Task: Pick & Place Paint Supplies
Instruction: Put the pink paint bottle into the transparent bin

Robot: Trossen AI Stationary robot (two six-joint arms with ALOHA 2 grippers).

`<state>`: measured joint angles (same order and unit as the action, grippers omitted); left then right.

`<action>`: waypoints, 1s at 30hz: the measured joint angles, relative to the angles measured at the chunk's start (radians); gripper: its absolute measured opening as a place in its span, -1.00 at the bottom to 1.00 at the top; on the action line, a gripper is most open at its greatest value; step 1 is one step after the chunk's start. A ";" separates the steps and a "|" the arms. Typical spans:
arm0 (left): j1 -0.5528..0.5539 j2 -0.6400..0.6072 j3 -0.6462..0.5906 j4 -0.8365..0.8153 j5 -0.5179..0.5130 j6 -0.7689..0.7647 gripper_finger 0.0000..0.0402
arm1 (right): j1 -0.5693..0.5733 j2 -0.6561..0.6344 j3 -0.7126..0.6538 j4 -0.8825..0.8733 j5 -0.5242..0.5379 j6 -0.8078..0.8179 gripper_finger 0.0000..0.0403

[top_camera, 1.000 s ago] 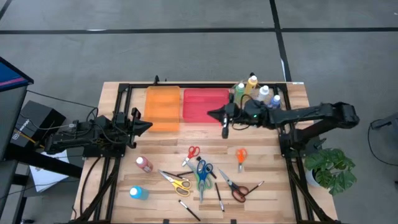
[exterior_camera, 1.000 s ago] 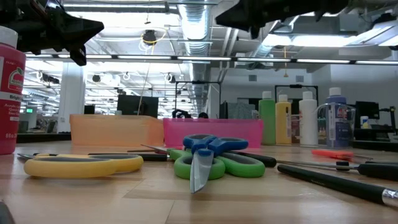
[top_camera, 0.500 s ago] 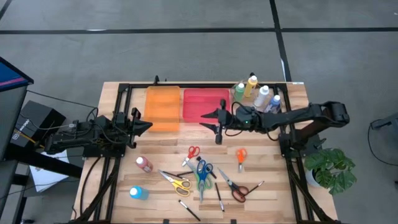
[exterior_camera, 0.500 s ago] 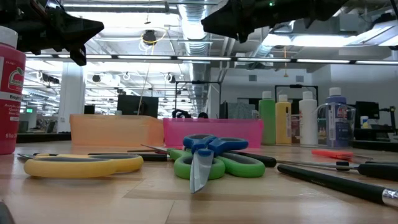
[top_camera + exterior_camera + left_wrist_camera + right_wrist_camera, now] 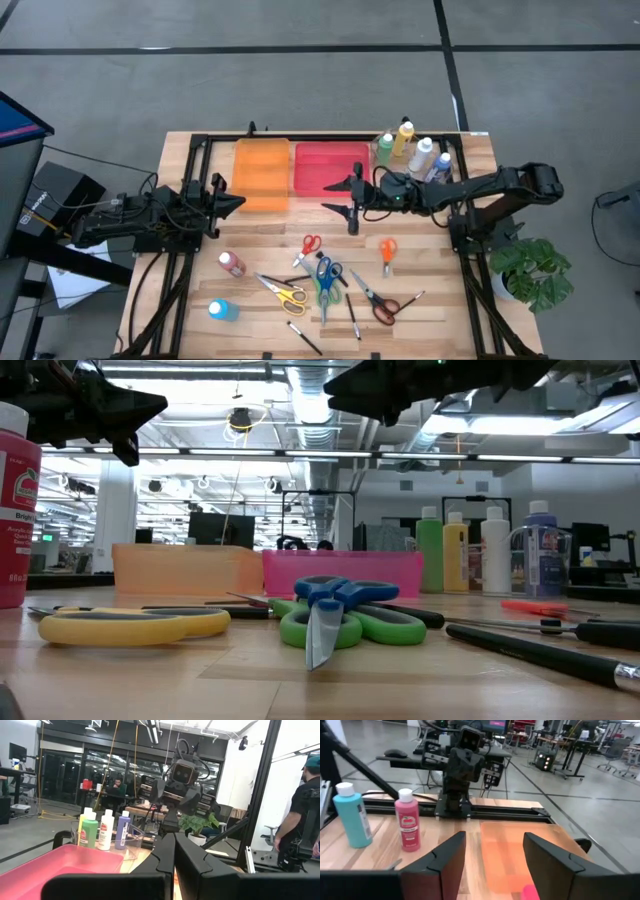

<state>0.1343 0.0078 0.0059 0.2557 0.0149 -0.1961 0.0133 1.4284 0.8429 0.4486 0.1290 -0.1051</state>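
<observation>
scissors point(image 5: 322, 278) amid brushes point(image 5: 352, 316) | right tool point(image 5: 348, 206) wide, over pink tray point(image 5: 318, 172) | left tool point(image 5: 238, 203) closed

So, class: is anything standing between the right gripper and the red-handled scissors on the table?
Nothing visible does. The right gripper, jaws open, hangs by the pink tray; bare wood separates it from the red-handled scissors.

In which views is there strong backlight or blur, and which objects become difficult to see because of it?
Low view: bright ceiling lights leave the right gripper a dark silhouette; the nearest brush is blurred. Left wrist view: its own closed fingers loom soft and dark. High view: even light, only soft shadows on the table.
</observation>
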 joint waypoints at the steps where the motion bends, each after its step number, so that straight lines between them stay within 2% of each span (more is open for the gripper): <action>1: 0.000 0.000 0.000 0.000 0.000 0.000 -1.00 | 0.007 0.000 0.000 0.000 0.000 0.000 -0.02; 19: 0.000 0.000 0.000 0.029 -0.009 0.000 -1.00 | 0.085 0.000 0.000 -0.052 -0.001 0.000 -0.05; 23: 0.000 0.000 0.000 0.027 -0.005 -0.082 -1.00 | 0.092 0.000 0.000 -0.061 -0.001 0.000 -0.07; 26: 0.000 0.000 0.000 0.004 0.036 -0.113 -1.00 | 0.092 0.000 0.000 -0.068 -0.001 0.000 -0.08; 30: 0.000 0.000 0.000 -0.052 0.166 -0.065 -1.00 | 0.092 0.000 0.000 -0.076 -0.001 0.000 -0.09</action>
<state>0.1341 0.0082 0.0063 0.2037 0.1810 -0.2612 0.1053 1.4284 0.8425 0.3729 0.1284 -0.1049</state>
